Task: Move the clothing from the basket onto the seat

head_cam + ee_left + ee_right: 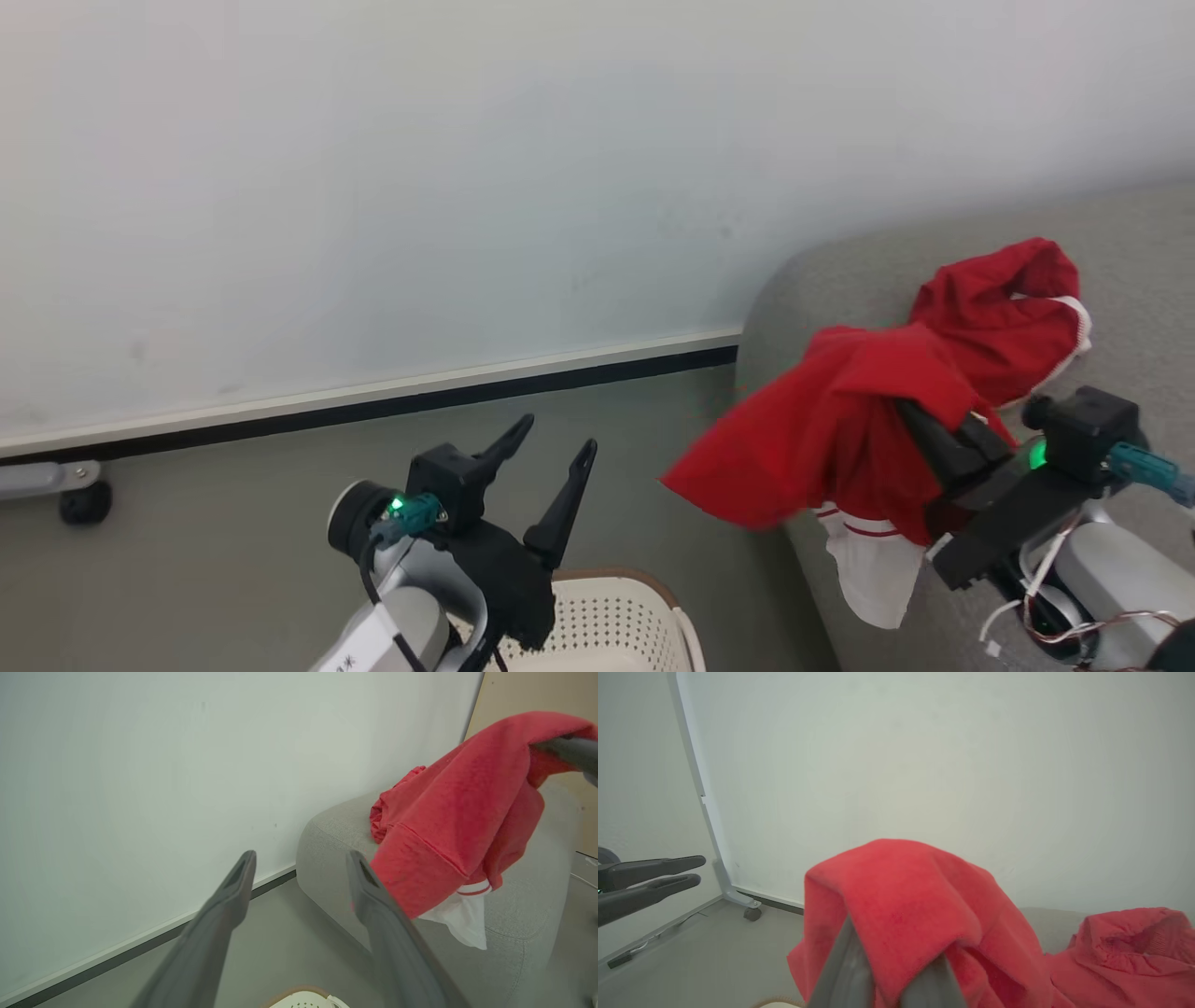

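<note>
Red clothing point(840, 420) hung from the right gripper point(920, 420), whose fingers were pinching the cloth, just over the edge of the grey seat point(1130, 252). More of it lay on the seat behind. The left gripper point(558, 434) had its fingers spread wide above the cream basket point(616, 607), holding nothing.

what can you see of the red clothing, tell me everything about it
The clothing is soft, matte red fabric with a white panel and red-striped white trim hanging from its lower edge. One part drapes, crumpled, over the shut fingers of the right gripper, held up and hanging past the front corner of the grey seat. Another red bunch with white striped trim lies on the seat behind it; whether the two are joined cannot be told.
</note>
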